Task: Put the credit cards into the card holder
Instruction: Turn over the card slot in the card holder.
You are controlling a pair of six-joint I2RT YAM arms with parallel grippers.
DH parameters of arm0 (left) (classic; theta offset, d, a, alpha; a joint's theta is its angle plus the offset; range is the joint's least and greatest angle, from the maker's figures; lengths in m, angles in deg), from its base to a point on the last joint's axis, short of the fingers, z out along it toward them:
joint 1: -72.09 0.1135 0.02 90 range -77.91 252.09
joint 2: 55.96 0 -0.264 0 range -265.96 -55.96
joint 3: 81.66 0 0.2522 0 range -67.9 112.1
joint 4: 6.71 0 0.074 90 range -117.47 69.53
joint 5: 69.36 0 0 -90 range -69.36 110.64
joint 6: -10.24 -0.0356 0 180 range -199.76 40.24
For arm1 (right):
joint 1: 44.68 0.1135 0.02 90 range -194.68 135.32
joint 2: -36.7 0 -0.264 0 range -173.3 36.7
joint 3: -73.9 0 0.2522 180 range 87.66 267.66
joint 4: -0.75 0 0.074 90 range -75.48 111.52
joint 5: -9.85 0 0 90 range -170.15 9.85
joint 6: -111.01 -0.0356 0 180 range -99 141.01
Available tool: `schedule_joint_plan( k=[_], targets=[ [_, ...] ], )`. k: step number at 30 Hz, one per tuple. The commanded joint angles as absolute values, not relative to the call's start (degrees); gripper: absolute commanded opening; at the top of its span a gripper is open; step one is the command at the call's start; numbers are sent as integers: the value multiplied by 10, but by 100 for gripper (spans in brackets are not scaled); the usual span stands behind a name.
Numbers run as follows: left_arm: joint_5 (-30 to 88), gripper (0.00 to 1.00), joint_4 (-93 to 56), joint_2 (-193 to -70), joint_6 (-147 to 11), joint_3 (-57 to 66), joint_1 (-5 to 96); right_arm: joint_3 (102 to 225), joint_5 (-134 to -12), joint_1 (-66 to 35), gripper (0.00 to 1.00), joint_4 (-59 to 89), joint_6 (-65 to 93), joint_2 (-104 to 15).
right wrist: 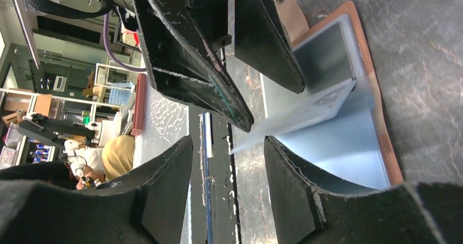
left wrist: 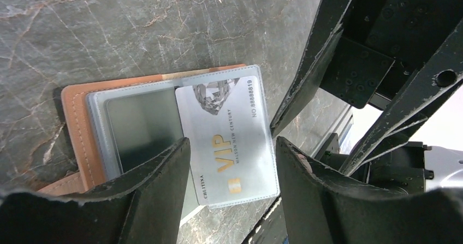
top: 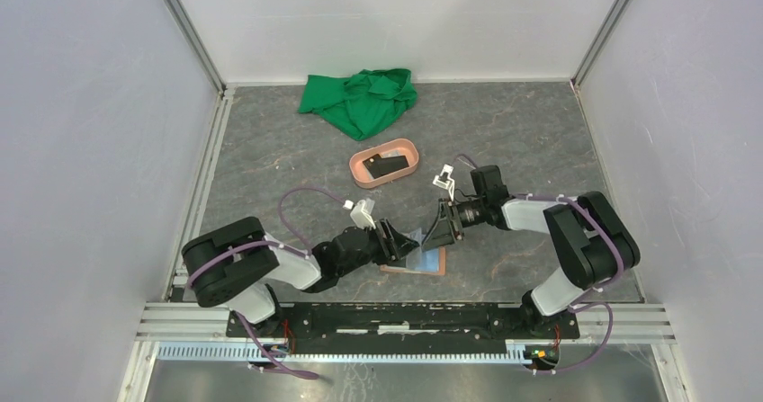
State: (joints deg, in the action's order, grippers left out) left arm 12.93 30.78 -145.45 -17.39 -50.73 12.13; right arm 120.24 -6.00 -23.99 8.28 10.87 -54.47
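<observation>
My left gripper (left wrist: 232, 146) is open, jaws apart, nothing pinched, low over the tan-brown leather folding card holder (left wrist: 73, 124). The card holder lies spread open on the grey marbled tabletop (top: 522, 132), close to my bases. My right gripper (right wrist: 228, 144) is open too, nothing between its jaws, facing the left one across the holder.

A pale silver-blue plastic credit card with gold VIP print (left wrist: 229, 129) looks seated in one of the holder's clear plastic sleeves (left wrist: 142, 126). The right wrist view shows that leaf raised off the holder; I can't tell what props it.

Judgement: the credit card is light, stiff and slick, and the sleeve is floppy. Pinch a card by a free short edge, and pin the leather with the other gripper.

Farther out is a salmon-pink oval tray (top: 360, 161) with a flat black card (top: 389, 165) inside, not yet loaded. Farthest, a crumpled green cloth (top: 360, 101) lies by the back wall.
</observation>
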Motion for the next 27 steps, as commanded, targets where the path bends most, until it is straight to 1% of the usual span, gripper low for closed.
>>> schedule_joint_plan(
  k=[1,6,8,16,18,22,27],
  targets=[
    [94,66,290,-1412,-161,-519,124,1242,-50,-220,58,111,146,-565],
    [90,75,297,-1380,-170,-541,123,1272,-57,-213,57,119,149,-590],
    [90,76,296,-1374,-172,-546,124,1276,-56,-202,57,124,154,-600],
    [101,77,323,-1380,-168,-560,126,1292,-53,-175,56,126,164,-619],
    [104,77,333,-1380,-167,-562,127,1302,-46,-168,54,143,184,-630],
    [109,77,342,-1383,-164,-563,128,1330,-36,-164,47,230,261,-646],
    [112,75,360,-1392,-158,-568,130,1344,-47,-165,44,277,312,-648]
  ],
)
